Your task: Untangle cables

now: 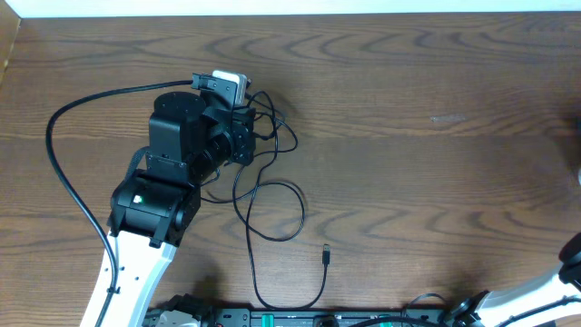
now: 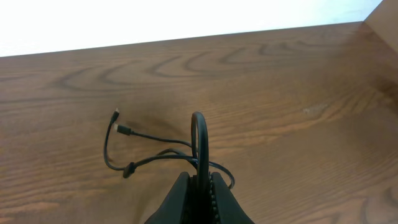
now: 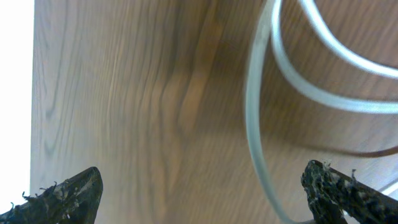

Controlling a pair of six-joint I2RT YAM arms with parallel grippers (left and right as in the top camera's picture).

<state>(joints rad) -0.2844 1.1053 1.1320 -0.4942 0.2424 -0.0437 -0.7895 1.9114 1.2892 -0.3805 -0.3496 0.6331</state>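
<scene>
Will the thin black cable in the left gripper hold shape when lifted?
Probably floppy: the cable bends into a loop at the left gripper and curls loosely on the table. Thin, so likely light; plug ends may trail.

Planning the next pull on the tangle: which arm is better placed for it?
Likely left. The left gripper is shut on a loop of the cables at the tangle; the right gripper is open, holding nothing.

The cables (image 2: pixel 129 168) lie on the table (image 1: pixel 436 118) left of centre, one loop rising between the left fingers (image 2: pixel 180 199).
</scene>
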